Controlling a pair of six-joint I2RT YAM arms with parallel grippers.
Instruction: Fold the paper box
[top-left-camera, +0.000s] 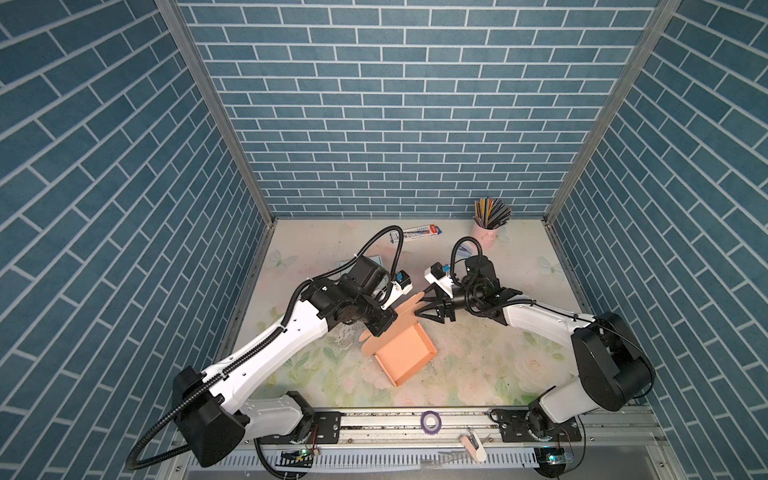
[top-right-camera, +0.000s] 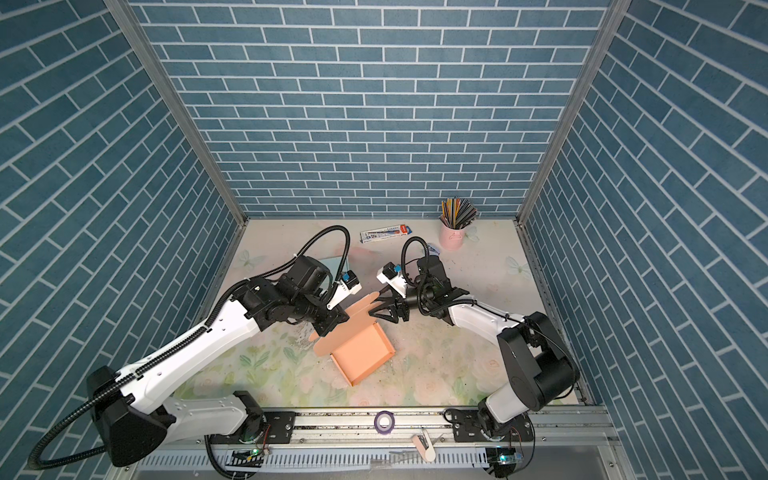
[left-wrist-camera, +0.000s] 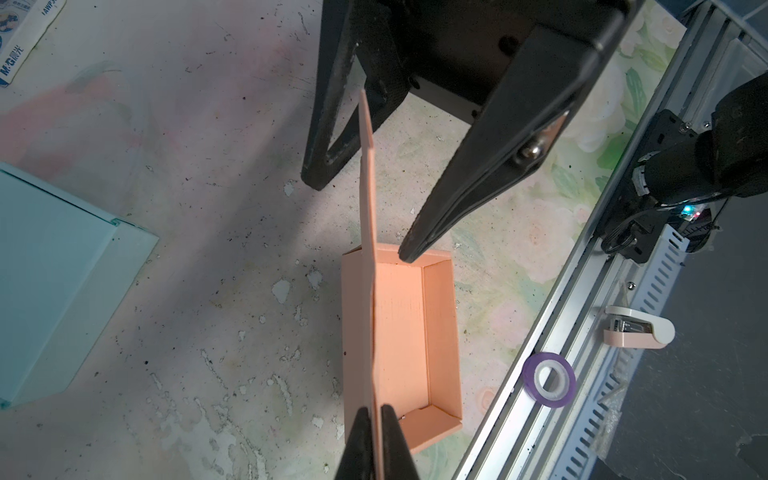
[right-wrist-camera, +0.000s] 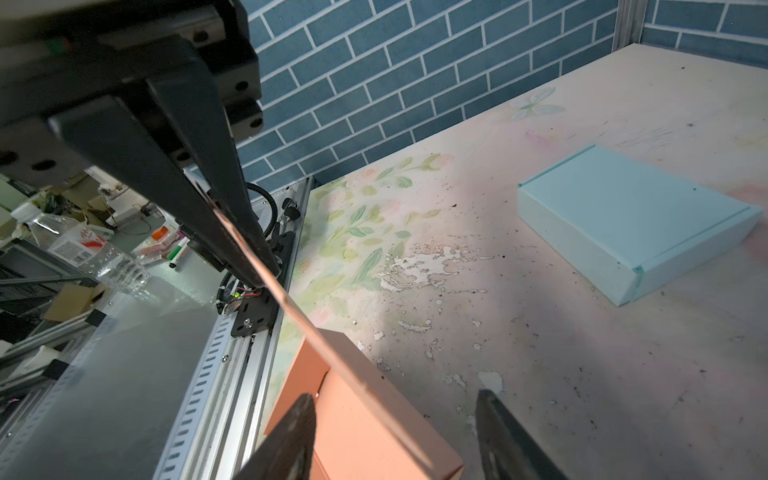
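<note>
1. Left wrist view first: the left hand is pinched tight on the tall flap of the orange paper box. The flap stands up on its edge, so it looks as thin as a line.
2. The tray part of the box lies flat on the flowery desk. Its open side is up and you can see its low walls.
3. At the far end of the flap is the right hand. Its jaws are partly apart, with one finger on each side of the flap. One finger is just beside the flap, and the other finger stands away from it. This hand holds nothing.
4. The right wrist view shows the same thing - the flap runs between the two dark fingers with a gap on each side.
5. In both top views the paper box sits near the middle of the desk, a bit toward the front, between the two arms. The flap rises along its far left side, and both hands meet there above the tray.
6. A light blue box lies closed on the desk behind the left arm, well apart from the orange one.
7. A pink cup full of coloured pencils stands at the back right. A long white packet lies near the back wall.
8. A purple tape roll and a little stapler lie on the metal rail at the front - off the flowery part.
</note>
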